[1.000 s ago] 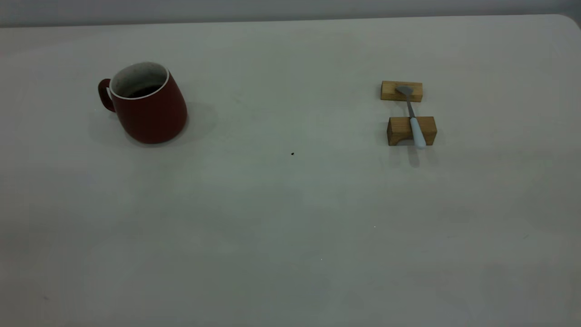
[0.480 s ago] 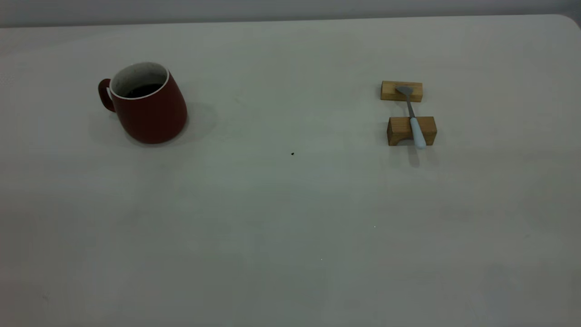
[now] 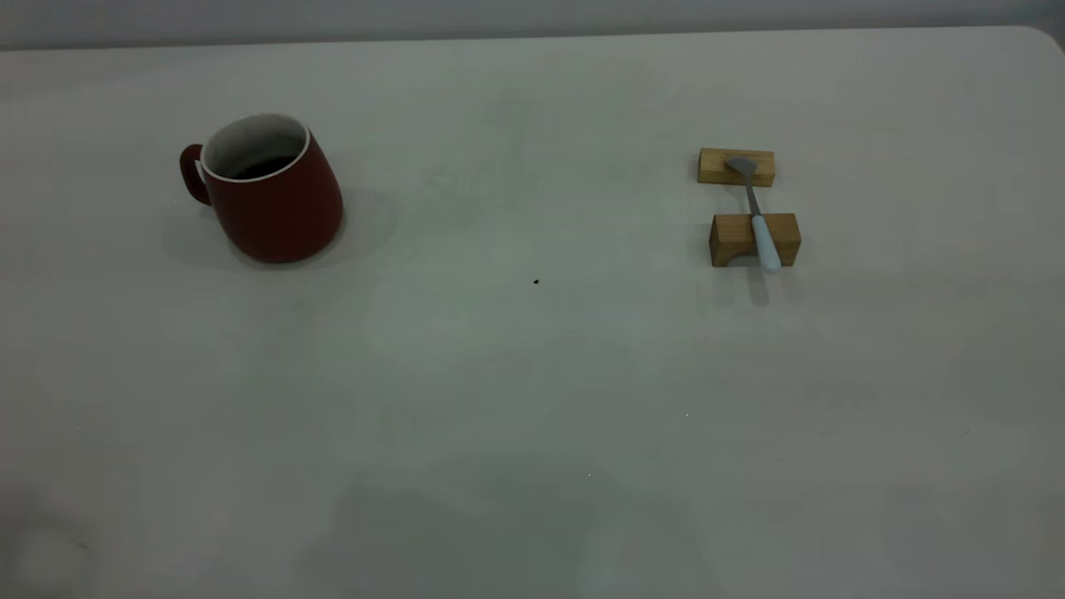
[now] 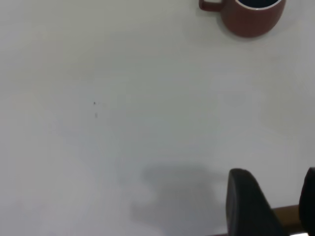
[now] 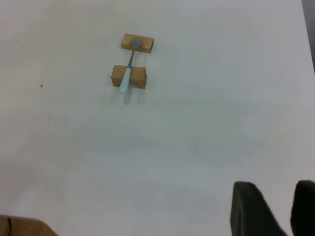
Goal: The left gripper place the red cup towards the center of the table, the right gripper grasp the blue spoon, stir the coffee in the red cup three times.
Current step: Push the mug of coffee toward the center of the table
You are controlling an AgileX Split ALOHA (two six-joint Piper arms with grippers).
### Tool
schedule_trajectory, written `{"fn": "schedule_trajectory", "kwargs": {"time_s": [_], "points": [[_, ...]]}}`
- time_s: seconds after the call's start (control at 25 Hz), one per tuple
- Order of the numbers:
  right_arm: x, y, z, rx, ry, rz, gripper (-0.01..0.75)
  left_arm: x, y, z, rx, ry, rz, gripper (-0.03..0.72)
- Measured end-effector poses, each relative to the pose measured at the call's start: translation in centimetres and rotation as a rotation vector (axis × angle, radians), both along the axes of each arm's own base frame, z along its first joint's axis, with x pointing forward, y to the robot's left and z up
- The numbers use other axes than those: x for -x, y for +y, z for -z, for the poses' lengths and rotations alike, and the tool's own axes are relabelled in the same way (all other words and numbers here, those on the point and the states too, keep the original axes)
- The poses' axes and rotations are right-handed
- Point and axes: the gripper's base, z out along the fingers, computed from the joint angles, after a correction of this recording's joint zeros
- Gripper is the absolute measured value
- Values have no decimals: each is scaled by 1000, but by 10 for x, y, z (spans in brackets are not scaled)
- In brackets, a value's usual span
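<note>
The red cup [image 3: 270, 195] stands upright at the left of the table [image 3: 532, 374], handle pointing left, with dark coffee [image 3: 265, 167] inside. The blue spoon [image 3: 761, 226] lies at the right, its grey bowl on one wooden block and its pale handle on the other. Neither gripper shows in the exterior view. In the left wrist view the left gripper [image 4: 283, 196] hangs open and empty over bare table, far from the red cup [image 4: 251, 17]. The right gripper [image 5: 281, 204] also stands open with nothing in it, well away from the blue spoon [image 5: 126, 76].
Two tan wooden blocks [image 3: 736, 166] [image 3: 736, 240] carry the spoon. A tiny dark speck [image 3: 536, 282] lies near the table's middle. The table's rounded corner [image 3: 1044, 37] is at the far right. A brown edge [image 4: 285, 214] shows behind the left fingers.
The cup and the spoon have not moved. A faint shadow has spread over the table's near edge in the exterior view.
</note>
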Motion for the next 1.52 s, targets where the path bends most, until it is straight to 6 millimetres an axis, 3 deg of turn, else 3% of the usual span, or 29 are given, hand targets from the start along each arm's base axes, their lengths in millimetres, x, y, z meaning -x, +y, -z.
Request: {"fn": "schedule_trajectory", "kwargs": {"time_s": [0.2, 0.48, 0.8, 1.08, 1.28, 1.52], "points": [[0, 0, 0, 0, 0, 0, 241, -65, -2, 17, -97, 127, 163, 392], [0, 0, 0, 0, 0, 0, 241, -168, -6, 60, -187, 316, 374, 660], [0, 0, 0, 0, 0, 0, 241, -250, -8, 112, -284, 462, 666, 668], [0, 0, 0, 0, 0, 0, 241, -287, -9, 157, -346, 518, 922, 662], [0, 0, 0, 0, 0, 0, 241, -303, -14, 182, -381, 523, 1038, 659], [0, 0, 0, 0, 0, 0, 241, -315, -33, 213, -432, 486, 1150, 646]]}}
